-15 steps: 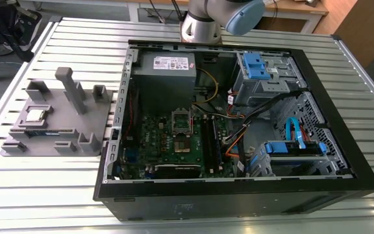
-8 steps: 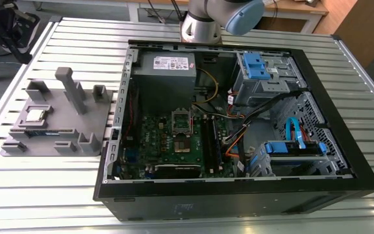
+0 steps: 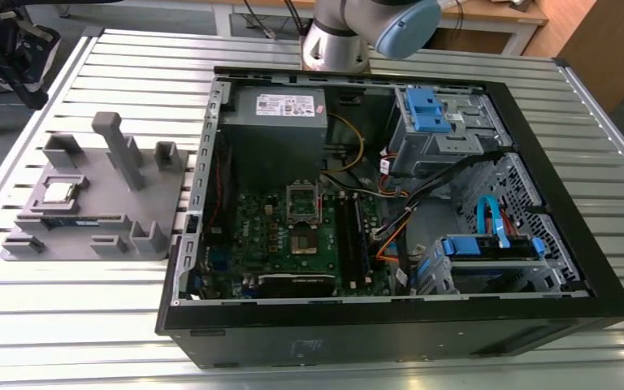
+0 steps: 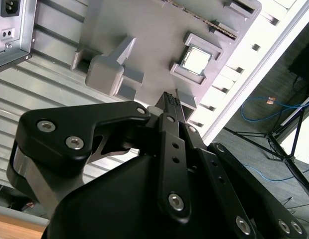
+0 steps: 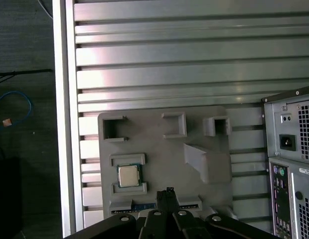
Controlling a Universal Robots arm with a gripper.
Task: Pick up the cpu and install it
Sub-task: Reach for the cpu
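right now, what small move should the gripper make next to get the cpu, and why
Probably a short sideways shift to centre the gripper over the cpu. In the first wrist view the cpu lies untouched in its pocket on the grey holder, offset to one side of the shut, empty gripper.

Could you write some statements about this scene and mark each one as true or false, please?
1. The cpu lies in a pocket of the grey holder. True.
2. The gripper is shut on the cpu. False: it holds nothing and is apart from the cpu.
3. The computer case is open, with its motherboard showing. True.
4. The holder stands inside the case. False: it rests on the slatted table, beside the case, at the exterior view's left.
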